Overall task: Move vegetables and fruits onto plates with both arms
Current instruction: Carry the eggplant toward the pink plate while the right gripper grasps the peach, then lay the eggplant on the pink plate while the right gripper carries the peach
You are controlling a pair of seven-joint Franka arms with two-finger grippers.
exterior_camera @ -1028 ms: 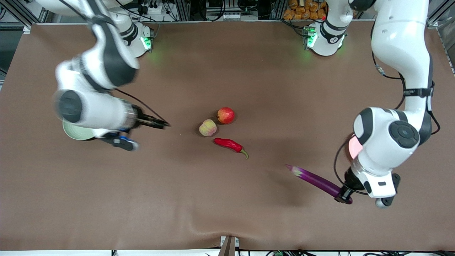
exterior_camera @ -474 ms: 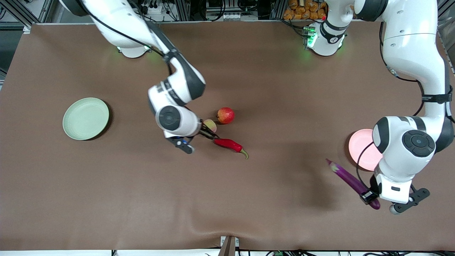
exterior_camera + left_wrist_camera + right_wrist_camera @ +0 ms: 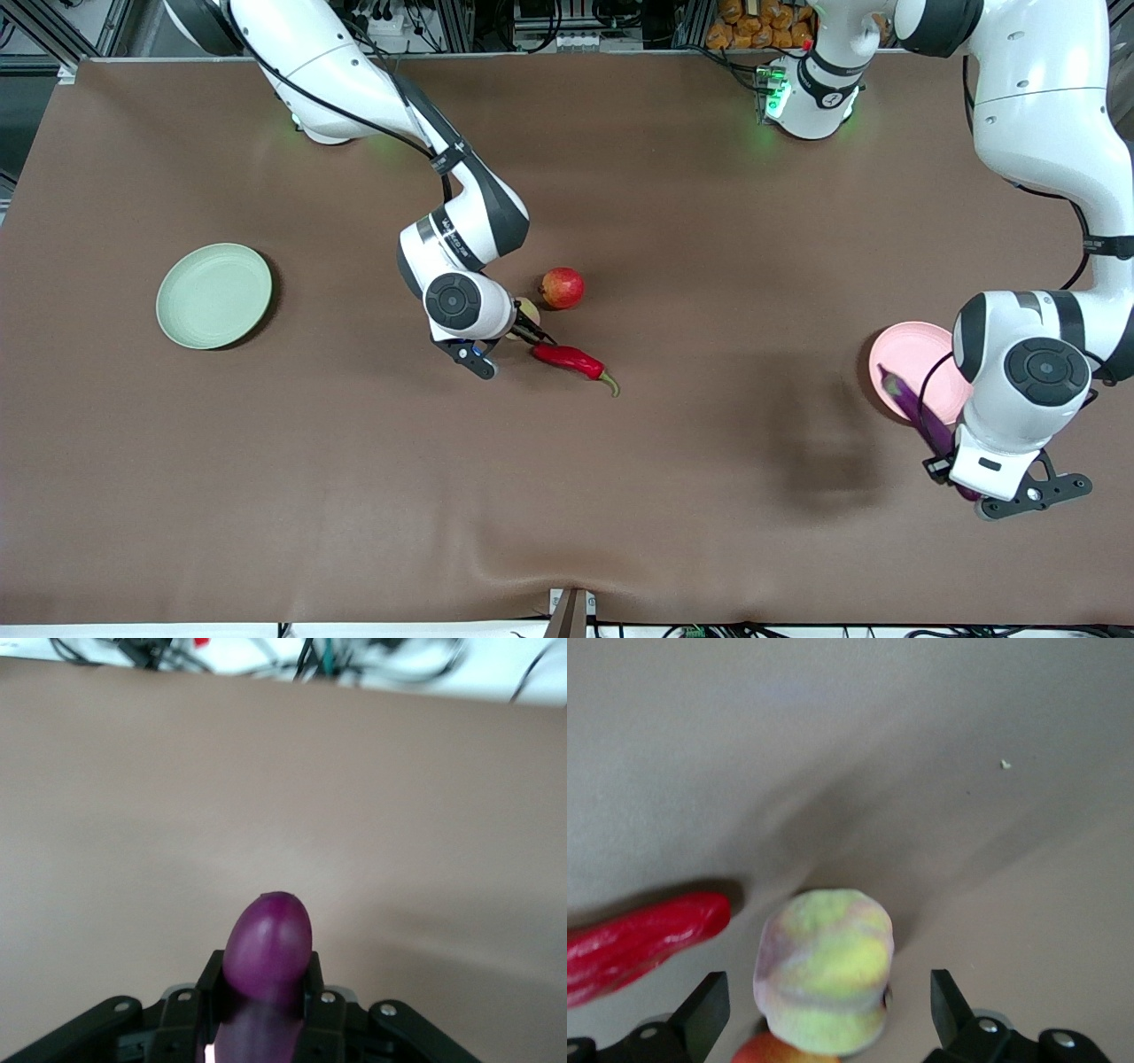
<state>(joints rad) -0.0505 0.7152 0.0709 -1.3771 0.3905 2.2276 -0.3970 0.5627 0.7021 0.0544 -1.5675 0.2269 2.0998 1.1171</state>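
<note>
My right gripper (image 3: 530, 334) is open and low at the pale yellow-green peach (image 3: 529, 309), with one finger on each side of it. In the right wrist view the peach (image 3: 824, 970) sits between the open fingers (image 3: 704, 1010). The red fruit (image 3: 563, 288) is close to the peach. The red chili pepper (image 3: 571, 359) lies just nearer to the front camera. My left gripper (image 3: 942, 454) is shut on the purple eggplant (image 3: 912, 408) and holds it in the air over the edge of the pink plate (image 3: 904, 354). The left wrist view shows the eggplant's rounded end (image 3: 267, 943) clamped between the jaws. The green plate (image 3: 213, 295) is empty.
The brown table cover (image 3: 567, 496) has a raised fold at the edge nearest the front camera. The two arm bases (image 3: 802, 93) stand at the table's edge farthest from the front camera. The left arm's wrist covers part of the pink plate.
My right arm swung from over the green plate to the peach and lowered around it. My left arm carried the eggplant toward its end of the table, over the pink plate's edge.
</note>
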